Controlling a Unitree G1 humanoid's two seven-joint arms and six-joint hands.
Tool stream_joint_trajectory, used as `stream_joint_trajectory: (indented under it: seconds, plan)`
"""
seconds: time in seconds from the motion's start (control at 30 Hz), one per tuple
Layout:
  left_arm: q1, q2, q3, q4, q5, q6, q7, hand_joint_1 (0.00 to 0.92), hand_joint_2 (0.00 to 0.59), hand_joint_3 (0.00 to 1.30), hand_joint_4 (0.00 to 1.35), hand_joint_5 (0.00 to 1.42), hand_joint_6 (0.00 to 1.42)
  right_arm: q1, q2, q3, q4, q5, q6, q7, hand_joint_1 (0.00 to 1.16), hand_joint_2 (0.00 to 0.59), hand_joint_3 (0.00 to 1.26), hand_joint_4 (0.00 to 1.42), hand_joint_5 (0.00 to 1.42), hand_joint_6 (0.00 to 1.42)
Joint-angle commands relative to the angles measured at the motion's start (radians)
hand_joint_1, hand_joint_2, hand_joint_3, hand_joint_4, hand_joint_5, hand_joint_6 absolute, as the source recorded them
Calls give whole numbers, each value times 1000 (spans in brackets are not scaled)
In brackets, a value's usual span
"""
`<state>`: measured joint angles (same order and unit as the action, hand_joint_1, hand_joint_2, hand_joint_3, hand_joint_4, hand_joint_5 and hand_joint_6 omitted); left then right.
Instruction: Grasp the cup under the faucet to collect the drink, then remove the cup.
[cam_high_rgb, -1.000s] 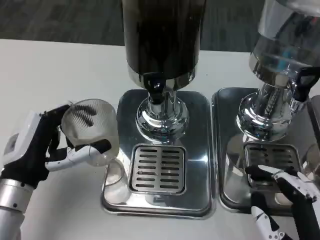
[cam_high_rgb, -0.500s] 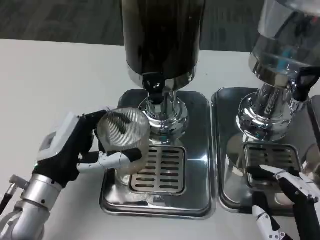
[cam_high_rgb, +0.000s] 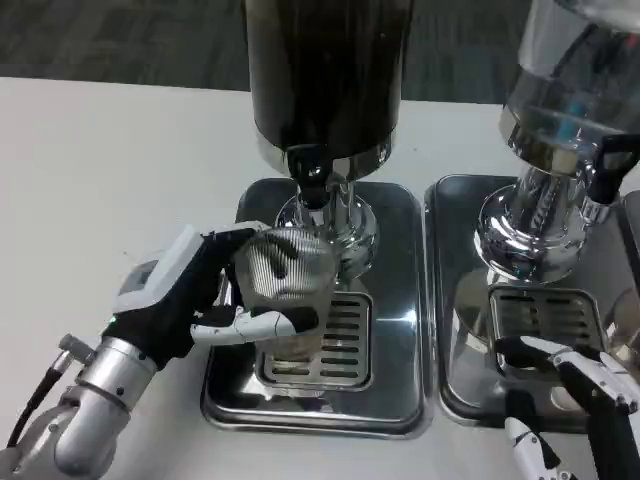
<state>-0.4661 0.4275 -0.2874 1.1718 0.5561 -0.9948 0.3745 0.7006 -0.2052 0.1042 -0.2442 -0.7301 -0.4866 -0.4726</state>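
White table (cam_high_rgb: 100, 180) under your dispensers. Your left hand (cam_high_rgb: 190, 300) grips the ribbed cup (cam_high_rgb: 288, 285) beneath the faucet (cam_high_rgb: 313, 178), over the drip grate (cam_high_rgb: 335, 345). Your right hand (cam_high_rgb: 575, 390) rests with fingers spread.

No text, label, brand, number or sign can be read anywhere. The dark drink dispenser (cam_high_rgb: 325, 75) in the upper middle of the frame and the clear dispenser (cam_high_rgb: 575, 90) in the upper right carry no legible markings. The white back of the left hand (cam_high_rgb: 185, 295) at lower left bears a small pale patch, too blurred to read.
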Motion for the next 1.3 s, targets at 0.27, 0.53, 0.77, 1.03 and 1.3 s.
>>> stream_joint_trajectory:
  seconds: [0.27, 0.53, 0.77, 1.03, 1.3]
  plan:
    - [-40, -21, -35, 6, 17, 19, -3, 369, 124, 652, 716, 989, 1320, 11, 4, -2, -19, -3, -8, -11, 342, 455, 406, 405, 360, 181]
    - [-30, -13, -35, 4, -8, -1, -44, 212, 88, 540, 587, 841, 1192, 3, 8, 1, -12, -3, -9, -12, 342, 455, 406, 405, 372, 218]
    - [-15, 11, -29, -24, -4, -22, -33, 89, 33, 431, 314, 460, 653, -2, 6, 3, -6, -3, -10, -9, 343, 455, 406, 405, 372, 250]
    - [-2, 30, -22, -48, 3, -24, -4, 60, 17, 384, 193, 307, 469, -6, 4, 3, -11, 0, -8, 0, 343, 459, 406, 405, 372, 258]
    - [3, 52, -35, -74, 33, 1, 22, 46, 10, 320, 48, 126, 299, 7, 1, -4, -17, 23, -8, 13, 343, 460, 406, 405, 372, 262]
